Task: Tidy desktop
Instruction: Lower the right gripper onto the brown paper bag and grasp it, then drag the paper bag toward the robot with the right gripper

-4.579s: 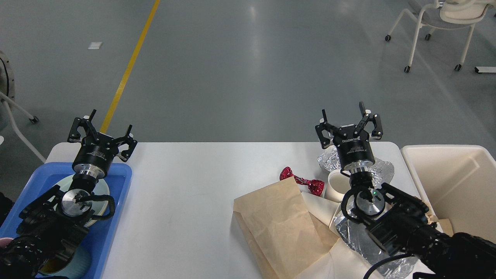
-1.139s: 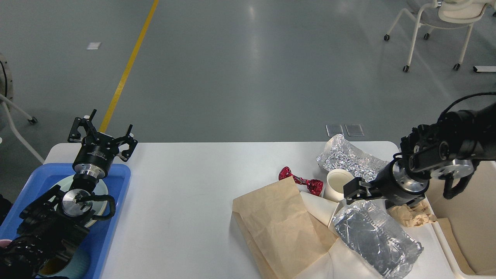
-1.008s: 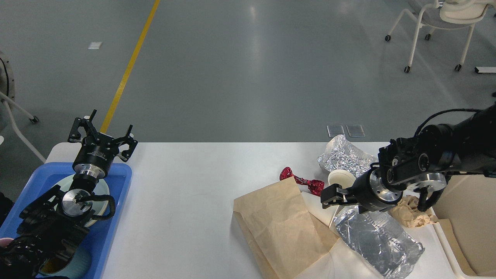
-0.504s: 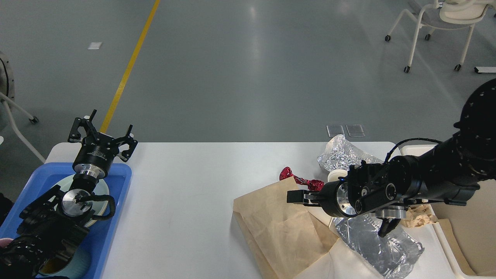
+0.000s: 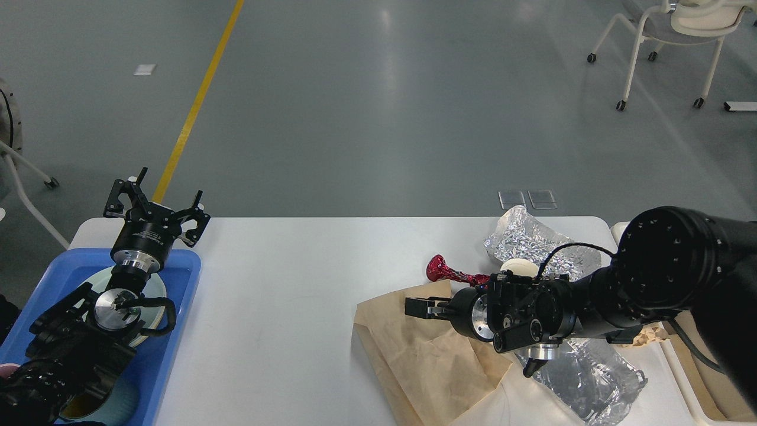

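Our desktop point(image 5: 284, 278) spans the view below us, its middle bare from the far edge to the near one. Litter crowds its right end: a brown paper bag point(image 5: 414, 349), crumpled foil point(image 5: 532, 242), a red wrapper point(image 5: 446, 272). At the left end, a blue tray point(image 5: 177, 307) holds a plate. Our left gripper point(image 5: 157, 201) hangs above the tray's far rim, jaws spread, holding nothing. Our right gripper point(image 5: 421, 309) lies over the bag's upper edge; whether it pinches the paper, we cannot tell.
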Controlling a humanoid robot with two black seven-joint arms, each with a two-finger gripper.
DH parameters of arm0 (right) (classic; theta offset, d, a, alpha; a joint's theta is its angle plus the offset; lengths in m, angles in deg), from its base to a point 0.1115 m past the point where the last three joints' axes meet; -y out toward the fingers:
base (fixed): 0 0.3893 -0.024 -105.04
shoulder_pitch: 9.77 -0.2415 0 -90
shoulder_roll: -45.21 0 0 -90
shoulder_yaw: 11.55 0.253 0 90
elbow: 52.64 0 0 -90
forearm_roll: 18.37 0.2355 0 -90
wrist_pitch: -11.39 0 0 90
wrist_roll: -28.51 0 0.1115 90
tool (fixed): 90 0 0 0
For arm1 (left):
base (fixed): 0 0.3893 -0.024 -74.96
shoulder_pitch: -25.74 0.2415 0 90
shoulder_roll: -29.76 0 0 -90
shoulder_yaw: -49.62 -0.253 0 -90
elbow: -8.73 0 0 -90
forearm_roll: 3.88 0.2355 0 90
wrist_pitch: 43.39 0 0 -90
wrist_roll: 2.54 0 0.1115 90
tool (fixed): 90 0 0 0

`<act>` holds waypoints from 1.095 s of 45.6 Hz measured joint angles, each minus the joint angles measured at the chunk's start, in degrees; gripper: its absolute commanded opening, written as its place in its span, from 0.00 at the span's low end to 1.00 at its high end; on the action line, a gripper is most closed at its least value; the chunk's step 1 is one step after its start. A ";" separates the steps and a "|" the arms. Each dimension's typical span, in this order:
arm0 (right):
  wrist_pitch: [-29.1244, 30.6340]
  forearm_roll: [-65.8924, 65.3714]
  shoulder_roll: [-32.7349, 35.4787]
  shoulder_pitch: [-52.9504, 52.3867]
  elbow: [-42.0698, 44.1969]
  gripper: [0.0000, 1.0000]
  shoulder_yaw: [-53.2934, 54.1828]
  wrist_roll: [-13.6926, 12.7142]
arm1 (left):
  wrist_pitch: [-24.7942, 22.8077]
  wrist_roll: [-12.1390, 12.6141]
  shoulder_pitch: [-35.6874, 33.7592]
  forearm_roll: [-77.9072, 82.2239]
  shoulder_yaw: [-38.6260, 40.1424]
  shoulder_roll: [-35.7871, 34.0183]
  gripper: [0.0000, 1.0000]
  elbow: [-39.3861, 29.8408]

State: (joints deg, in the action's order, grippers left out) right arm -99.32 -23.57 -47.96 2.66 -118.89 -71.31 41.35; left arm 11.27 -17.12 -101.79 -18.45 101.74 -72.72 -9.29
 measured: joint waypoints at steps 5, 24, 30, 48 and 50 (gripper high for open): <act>-0.03 -0.15 -0.78 2.48 3.89 0.99 0.01 -0.17 | 0.00 0.00 0.00 0.00 0.00 0.00 0.99 0.00; 0.61 -1.38 -1.73 6.22 8.72 0.83 -0.26 -0.84 | 0.00 -0.01 0.00 -0.03 0.00 0.00 0.99 0.00; 0.82 -1.25 -1.75 7.17 9.23 0.85 -0.26 -0.95 | 0.00 -0.04 0.00 -0.03 -0.01 0.00 0.99 0.00; 9.64 -1.56 0.79 4.57 5.97 1.00 -5.91 -1.39 | 0.00 -0.03 0.00 -0.03 -0.02 0.00 0.99 0.00; 10.75 -1.57 0.93 4.45 5.79 1.00 -6.33 -1.40 | 0.00 -0.02 0.00 -0.03 -0.02 0.00 0.99 0.00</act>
State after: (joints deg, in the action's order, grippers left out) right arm -88.58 -25.14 -47.02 7.11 -113.10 -77.64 39.95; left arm 11.27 -17.14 -101.79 -18.47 101.72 -72.72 -9.29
